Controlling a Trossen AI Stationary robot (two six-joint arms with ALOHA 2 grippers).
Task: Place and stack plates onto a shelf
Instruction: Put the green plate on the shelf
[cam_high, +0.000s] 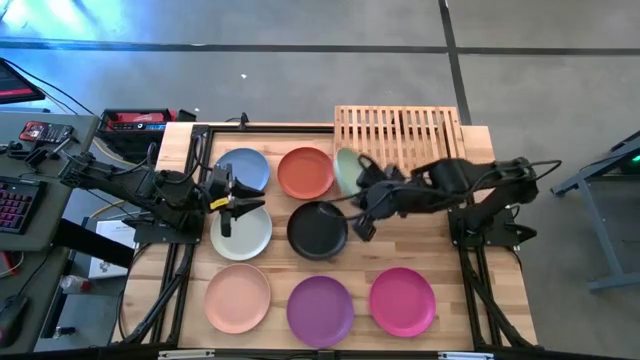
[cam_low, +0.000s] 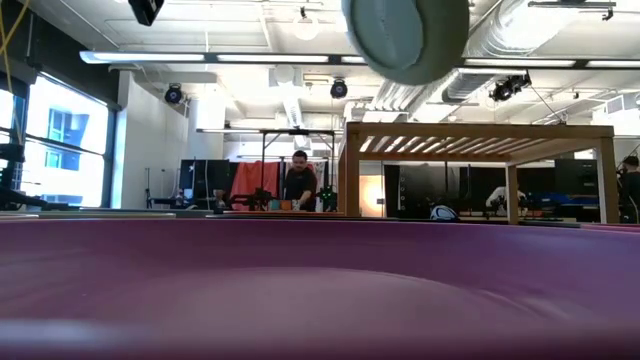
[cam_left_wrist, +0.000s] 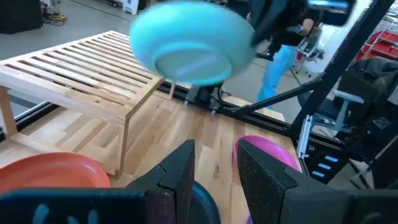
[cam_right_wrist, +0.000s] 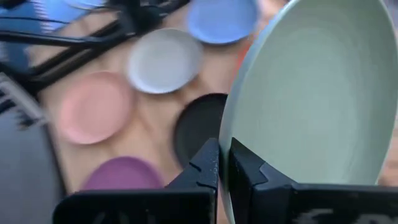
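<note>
The high view looks straight down on the whole table (cam_high: 500, 290) from well above. The low view sits at table-top level, very near the purple plate (cam_low: 320, 290), which fills its lower half; it faces level toward the shelf (cam_low: 480, 135) and the room behind. The left wrist view looks forward across the table toward the shelf (cam_left_wrist: 74, 68), well above the wood. The right wrist view looks down from above on the plates. The lifted sage green plate (cam_right_wrist: 311, 93) shows in all four views.
</note>
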